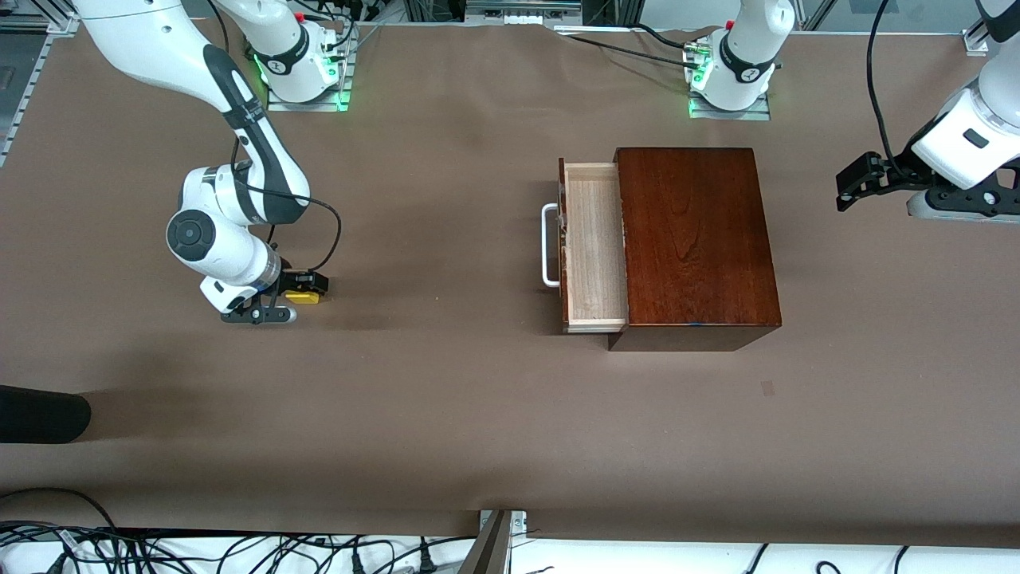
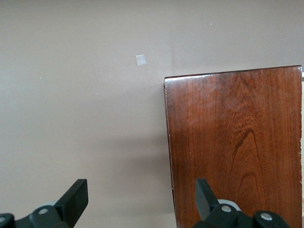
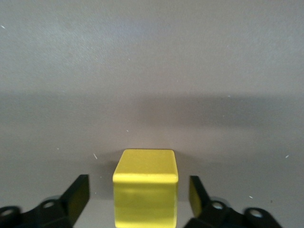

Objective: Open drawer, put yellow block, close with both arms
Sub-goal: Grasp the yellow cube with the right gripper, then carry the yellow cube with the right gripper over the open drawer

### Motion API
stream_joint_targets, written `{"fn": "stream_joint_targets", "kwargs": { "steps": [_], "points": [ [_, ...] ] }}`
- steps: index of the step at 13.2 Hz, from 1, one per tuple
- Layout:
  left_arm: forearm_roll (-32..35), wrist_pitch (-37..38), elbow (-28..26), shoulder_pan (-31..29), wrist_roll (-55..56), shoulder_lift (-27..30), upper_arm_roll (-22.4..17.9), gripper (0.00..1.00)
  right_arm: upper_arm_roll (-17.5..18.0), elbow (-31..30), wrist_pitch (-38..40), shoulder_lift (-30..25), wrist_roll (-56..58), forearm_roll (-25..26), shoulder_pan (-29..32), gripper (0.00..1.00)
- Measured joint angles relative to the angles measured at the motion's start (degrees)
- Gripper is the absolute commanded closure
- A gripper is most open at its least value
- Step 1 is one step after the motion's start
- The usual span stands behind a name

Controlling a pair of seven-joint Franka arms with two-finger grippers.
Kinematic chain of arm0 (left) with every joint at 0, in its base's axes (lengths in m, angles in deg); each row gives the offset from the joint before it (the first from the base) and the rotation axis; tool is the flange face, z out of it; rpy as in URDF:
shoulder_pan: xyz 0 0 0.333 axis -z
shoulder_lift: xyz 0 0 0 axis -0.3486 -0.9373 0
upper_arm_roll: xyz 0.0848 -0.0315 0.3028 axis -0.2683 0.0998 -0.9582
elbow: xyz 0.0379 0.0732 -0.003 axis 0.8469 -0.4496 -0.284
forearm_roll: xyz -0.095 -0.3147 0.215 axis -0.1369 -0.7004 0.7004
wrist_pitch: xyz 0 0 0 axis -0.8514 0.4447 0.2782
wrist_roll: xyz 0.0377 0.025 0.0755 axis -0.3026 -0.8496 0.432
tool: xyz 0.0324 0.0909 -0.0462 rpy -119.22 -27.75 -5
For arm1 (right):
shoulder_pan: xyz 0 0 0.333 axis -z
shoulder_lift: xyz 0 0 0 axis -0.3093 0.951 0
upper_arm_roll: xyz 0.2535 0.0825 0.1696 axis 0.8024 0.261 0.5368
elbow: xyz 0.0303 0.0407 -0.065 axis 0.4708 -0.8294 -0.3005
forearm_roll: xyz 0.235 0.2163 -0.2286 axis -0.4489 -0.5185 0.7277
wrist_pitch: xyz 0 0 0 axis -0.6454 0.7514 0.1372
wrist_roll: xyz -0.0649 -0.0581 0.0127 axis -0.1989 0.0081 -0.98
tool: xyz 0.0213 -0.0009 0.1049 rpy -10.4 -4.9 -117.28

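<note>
No writing is readable. The yellow block point(image 3: 145, 187) sits between the right gripper's point(image 1: 291, 299) spread fingers, untouched, toward the right arm's table end; the left gripper point(image 2: 142, 206) waits open by the box point(image 1: 695, 239), drawer point(image 1: 591, 247) pulled out.

Brown table point(image 1: 446, 414) — wooden box point(image 1: 693, 239), yellow block point(image 1: 303, 297).

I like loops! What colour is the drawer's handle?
White: the handle on the drawer, clearest in the front view.

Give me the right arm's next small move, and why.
Probably shut the right gripper on the yellow block: its fingers are open with gaps on both sides of the block on the table. The drawer is already open; the left gripper waits.
</note>
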Motion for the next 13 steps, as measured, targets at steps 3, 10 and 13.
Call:
{"fn": "stream_joint_targets", "kwargs": {
  "steps": [3,10,13],
  "points": [
    [0.0,0.0,0.0,0.0,-0.1,0.0,0.1,0.0,0.0,-0.4,-0.4,0.5,0.0,0.0,0.0,0.82],
    [0.0,0.0,0.4,0.1,-0.4,0.0,0.4,0.0,4.2,3.0,3.6,-0.5,1.9,0.1,-0.2,0.89],
    [0.0,0.0,0.6,0.2,-0.4,0.0,0.4,0.0,10.4,11.4,14.8,-3.0,2.7,2.7,-1.7,0.89]
  ]
}}
